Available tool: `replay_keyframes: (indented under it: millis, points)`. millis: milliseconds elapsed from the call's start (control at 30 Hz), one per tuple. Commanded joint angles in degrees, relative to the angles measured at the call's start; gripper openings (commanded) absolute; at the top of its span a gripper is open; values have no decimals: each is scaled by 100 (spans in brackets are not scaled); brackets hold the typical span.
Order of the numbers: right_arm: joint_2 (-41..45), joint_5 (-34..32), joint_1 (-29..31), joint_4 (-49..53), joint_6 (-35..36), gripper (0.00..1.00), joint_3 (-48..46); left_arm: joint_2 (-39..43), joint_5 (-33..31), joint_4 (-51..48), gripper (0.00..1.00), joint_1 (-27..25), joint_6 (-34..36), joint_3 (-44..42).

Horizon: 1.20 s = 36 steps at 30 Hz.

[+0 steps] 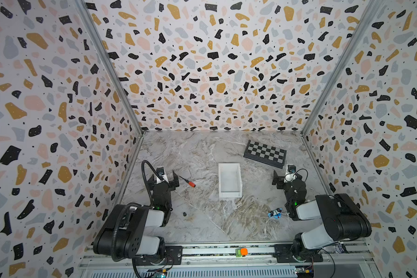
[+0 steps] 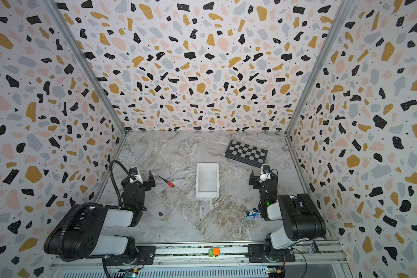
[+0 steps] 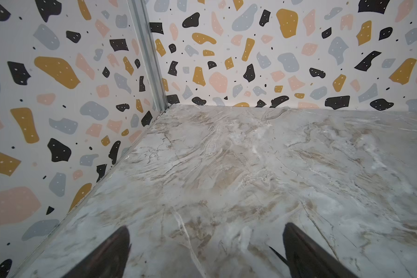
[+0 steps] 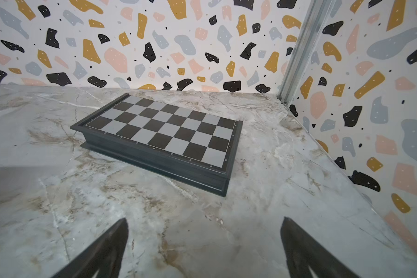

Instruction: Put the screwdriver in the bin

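Because the screwdriver lies flat on the worktop on the left-arm side of the bin, near it but not touching, with the red-orange handle toward the bin and the thin shaft pointing away, the pick is judged prone to slipping. The round handle may roll if nudged. The left claw, fully spread and holding nothing, has one finger just beside the shaft tip, so a sideways approach could knock the tool. A grip on the shaft alone may let it pivot. The bin is empty, low-walled and probably light: a grazing claw could shove it, and a high release could bounce the tool out. The right claw, on the other side of the bin, is likewise wide open and empty. A chessboard lies beyond the bin, a small blue toy nearer the arm bases. The worktop is marble-patterned and looks smooth; speckled terrazzo-print walls enclose three sides.
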State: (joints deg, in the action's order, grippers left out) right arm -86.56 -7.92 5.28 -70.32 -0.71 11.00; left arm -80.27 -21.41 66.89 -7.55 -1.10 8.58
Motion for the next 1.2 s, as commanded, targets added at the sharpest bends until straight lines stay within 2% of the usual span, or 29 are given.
replay_keyframes:
  millis: [0,600,733,800,1000,1100,1167]
  points:
    - [142,28,21,-71,62,99,82,29,-30,187,100,32,-4,83]
    - [151,100,-25,-88,34,99,60,92,-83,168,100,122,-107,97]
    - [153,107,-27,-91,36,99,64,389,-219,-1337,100,122,-179,772]
    - [141,87,-17,-90,44,99,62,372,-204,-1552,100,118,-170,902]
    - [145,72,-9,-71,52,99,68,300,-292,-248,100,122,-213,208]
    - [144,72,-9,-82,53,99,71,-18,-324,689,100,122,-206,-126]
    - [145,58,-2,-84,49,99,69,2,-358,517,100,122,-221,-62]
